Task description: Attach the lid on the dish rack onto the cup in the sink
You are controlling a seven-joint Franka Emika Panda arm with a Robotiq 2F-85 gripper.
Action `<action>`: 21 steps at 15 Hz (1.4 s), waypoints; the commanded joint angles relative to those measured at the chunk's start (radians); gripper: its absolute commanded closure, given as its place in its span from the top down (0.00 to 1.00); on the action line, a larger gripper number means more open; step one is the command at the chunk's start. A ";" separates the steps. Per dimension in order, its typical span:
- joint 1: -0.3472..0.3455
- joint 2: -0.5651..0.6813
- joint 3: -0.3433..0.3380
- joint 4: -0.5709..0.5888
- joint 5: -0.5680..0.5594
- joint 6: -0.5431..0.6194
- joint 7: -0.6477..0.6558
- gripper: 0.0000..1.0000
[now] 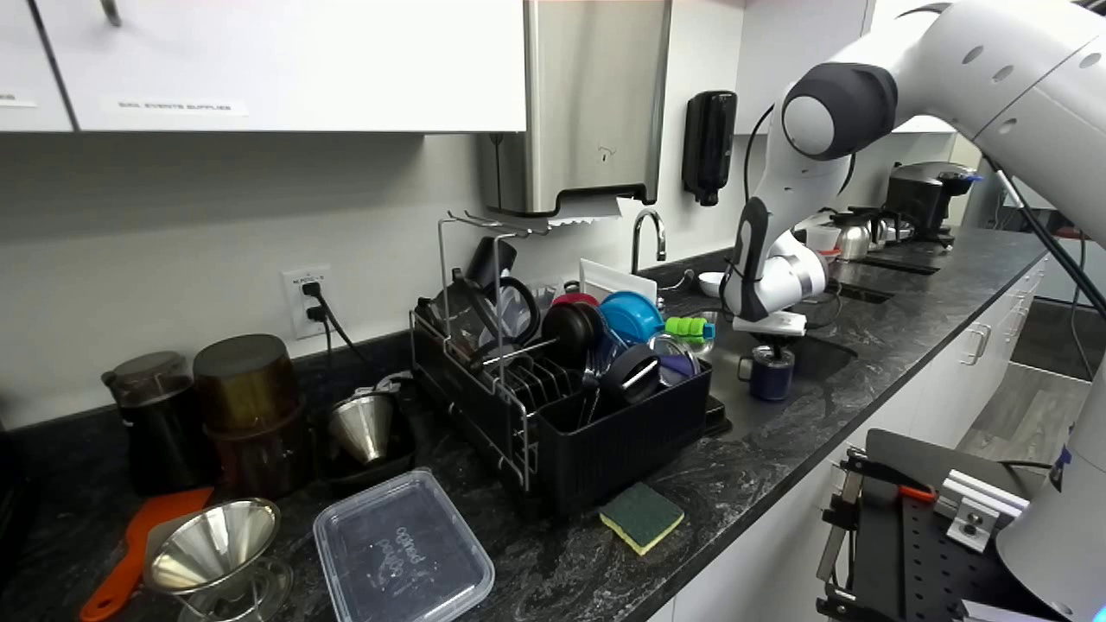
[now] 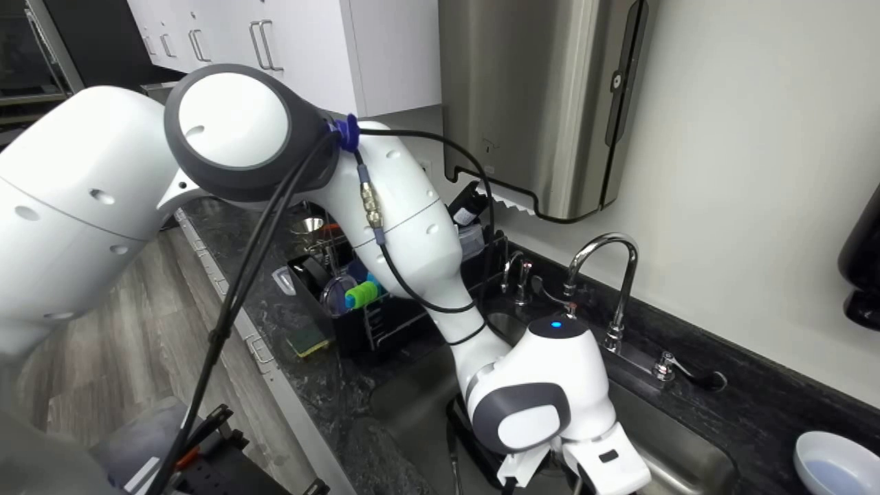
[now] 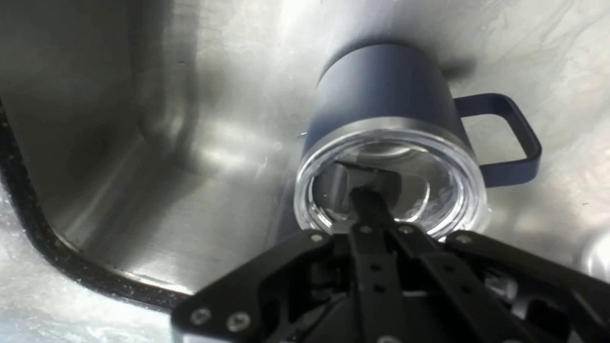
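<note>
Wrist view: clear lid [image 3: 419, 164] sits on the blue cup [image 3: 381, 93], upright in the sink [image 3: 226, 200], gripper [image 3: 368, 194] pressed together over it, pinching nothing, so I'd call this the push-down step, though I can't tell if it's touching the lid. In an exterior view the cup's near the dish rack [image 1: 605, 458], and in an exterior view the arm [image 2: 409, 220] hides it. Next probably wants a straight, even press.

In an exterior view, a label [image 1: 177, 107] on a cabinet [image 1: 285, 60] reads "EVENTS SUPPLIES" after a blurred first word. A cut-off tag [image 1: 17, 101] and the writing [image 1: 403, 551] on a clear container [image 1: 363, 518] are illegible.
</note>
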 commanded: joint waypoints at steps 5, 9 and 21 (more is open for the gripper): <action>0.003 -0.047 0.008 -0.078 0.022 0.054 -0.038 0.00; 0.014 -0.105 0.001 -0.141 0.019 0.072 -0.055 0.00; 0.024 -0.299 0.010 -0.237 -0.003 0.050 -0.242 0.00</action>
